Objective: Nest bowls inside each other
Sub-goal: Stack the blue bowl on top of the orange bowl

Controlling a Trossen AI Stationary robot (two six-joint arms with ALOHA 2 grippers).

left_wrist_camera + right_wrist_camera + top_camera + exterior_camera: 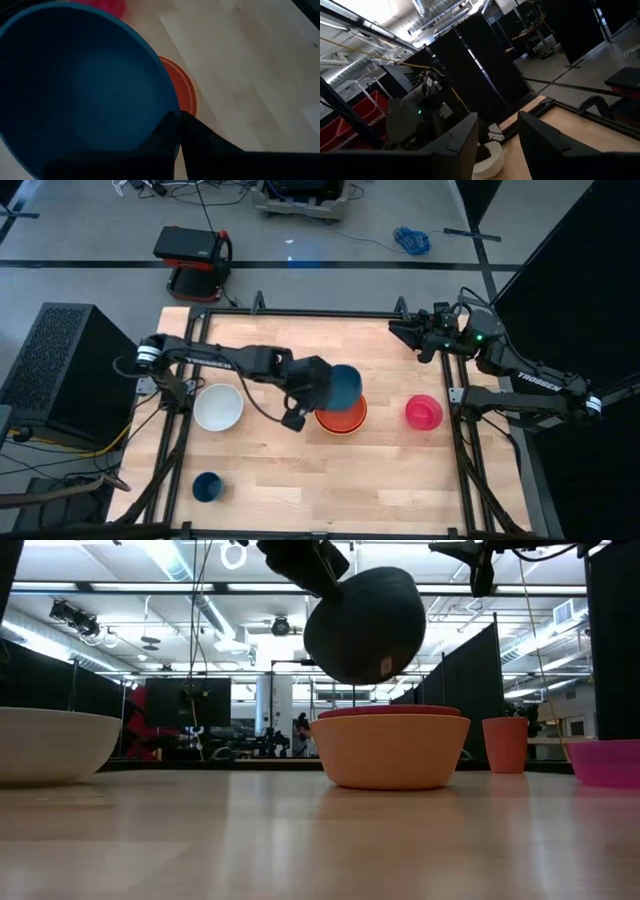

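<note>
My left gripper (pixel 326 386) is shut on a teal-blue bowl (pixel 345 385), which hangs tilted in the air (pixel 362 625) above an orange bowl (pixel 388 752) with a red bowl (pixel 390 712) sitting inside it. A white bowl (pixel 218 406) rests on its base at the left and a pink bowl (pixel 423 411) at the right. My right gripper (pixel 393 328) waits open (pixel 497 125) above the table's far right corner, touching nothing. My left gripper (pixel 179 117) pinches the teal-blue bowl's rim (pixel 167 107), one finger (pixel 162 137) inside the bowl and one (pixel 205 142) outside its wall. The fingers come slanting down from the table's left. The bowl is lifted clear and tilted, above the orange and red pair.
A small dark blue cup (pixel 207 486) stands near the table's front left. A small orange cup (pixel 505 743) stands beyond the pink bowl (pixel 605 760) in the low view. A black frame (pixel 455 440) borders the table top.
</note>
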